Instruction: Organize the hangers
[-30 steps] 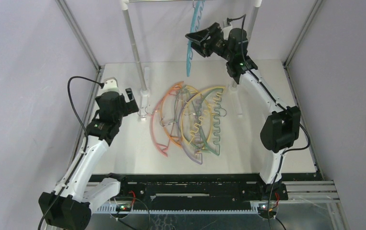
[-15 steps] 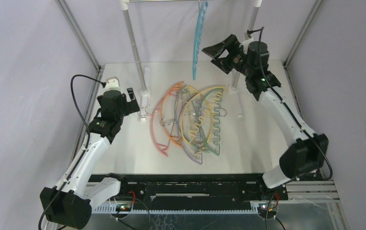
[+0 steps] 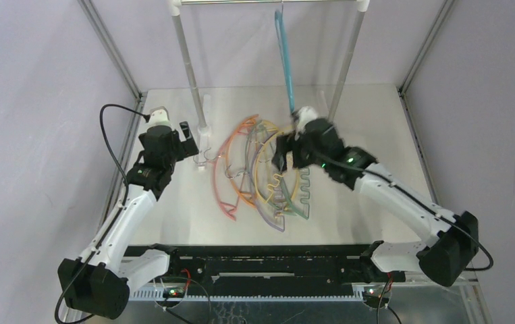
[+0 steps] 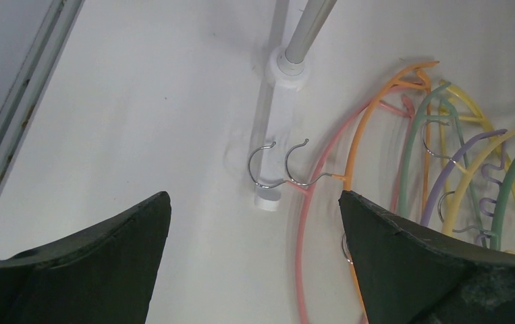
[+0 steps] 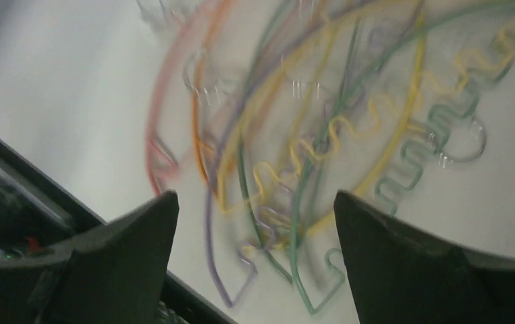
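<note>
Left gripper (image 4: 253,202): jaws wide, empty, at 9 o'clock of the hanger pile (image 3: 262,192), beside the rail's left post (image 3: 188,67). Pile lies flat on the table (image 3: 173,209). Right gripper (image 5: 256,197): jaws wide, empty, above the pile's 2 o'clock edge. Teal hanger (image 3: 285,61) hangs from the rail, 12 o'clock.

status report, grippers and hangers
Left gripper open, empty, near the white rail foot. Right gripper open, empty, over the pile of thin coloured plastic hangers. One teal plastic hanger on the metal rail. Pile overlapped, bars interlaced.
</note>
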You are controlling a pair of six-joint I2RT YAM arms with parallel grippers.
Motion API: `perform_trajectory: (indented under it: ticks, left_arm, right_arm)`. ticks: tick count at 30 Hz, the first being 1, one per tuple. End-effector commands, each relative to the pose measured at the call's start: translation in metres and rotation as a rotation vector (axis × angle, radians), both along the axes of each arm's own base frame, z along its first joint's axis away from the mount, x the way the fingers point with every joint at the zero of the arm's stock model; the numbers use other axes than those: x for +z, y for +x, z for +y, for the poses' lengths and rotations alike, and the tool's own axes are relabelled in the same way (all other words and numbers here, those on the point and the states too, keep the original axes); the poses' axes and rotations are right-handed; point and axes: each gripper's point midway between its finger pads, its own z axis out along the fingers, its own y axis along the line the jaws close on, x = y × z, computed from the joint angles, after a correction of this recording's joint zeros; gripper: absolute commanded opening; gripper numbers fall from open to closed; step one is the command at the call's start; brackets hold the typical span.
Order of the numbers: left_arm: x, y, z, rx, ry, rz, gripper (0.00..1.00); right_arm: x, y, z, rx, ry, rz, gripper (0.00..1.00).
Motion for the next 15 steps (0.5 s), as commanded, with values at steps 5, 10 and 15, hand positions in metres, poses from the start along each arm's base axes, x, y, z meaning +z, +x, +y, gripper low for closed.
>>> perform_trajectory:
  ticks: [5, 10, 15]
  left_arm:
    - [-0.001, 0.009, -0.014, -0.012, -0.099, -0.021, 1.0]
    - [-0.005, 0.003, -0.016, -0.021, -0.107, -0.016, 1.0]
    - [-0.003, -0.005, -0.011, -0.022, -0.084, -0.016, 0.99]
  right_arm:
    - [-0.095, -0.033, 0.019, 0.166, -0.287, 0.063, 0.87]
    - [-0.112, -0.027, 0.053, 0.22, -0.258, 0.073, 0.85]
    - [-0.122, -0.024, 0.067, 0.189, -0.222, 0.132, 0.8]
